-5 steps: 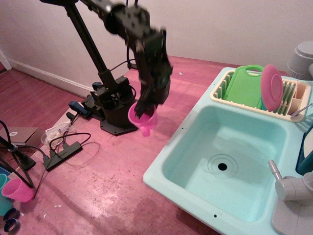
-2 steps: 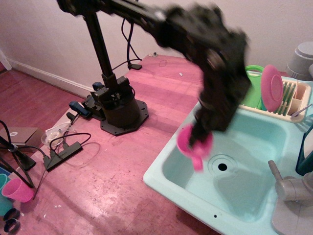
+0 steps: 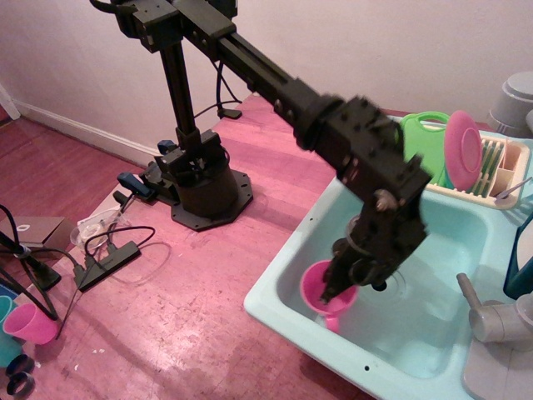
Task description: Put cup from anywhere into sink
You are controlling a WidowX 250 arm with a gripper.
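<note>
The magenta-pink cup (image 3: 322, 291) with its small handle pointing toward the front is inside the mint-turquoise sink (image 3: 437, 242), low over the front left part of the basin floor. My gripper (image 3: 340, 286) reaches down into the basin and is shut on the cup's rim, one finger inside the cup. The arm hides most of the drain hole (image 3: 380, 287). I cannot tell whether the cup touches the basin floor.
A cream dish rack (image 3: 491, 171) with a green board (image 3: 420, 146) and a pink plate (image 3: 462, 148) sits behind the basin. A grey tap (image 3: 495, 317) is at the right. A plain pink tumbler (image 3: 29, 323) and cables lie on the tabletop at the left.
The arm swung from above the tabletop beside its base to the right over the sink, carrying the cup, and has lowered it into the basin.
</note>
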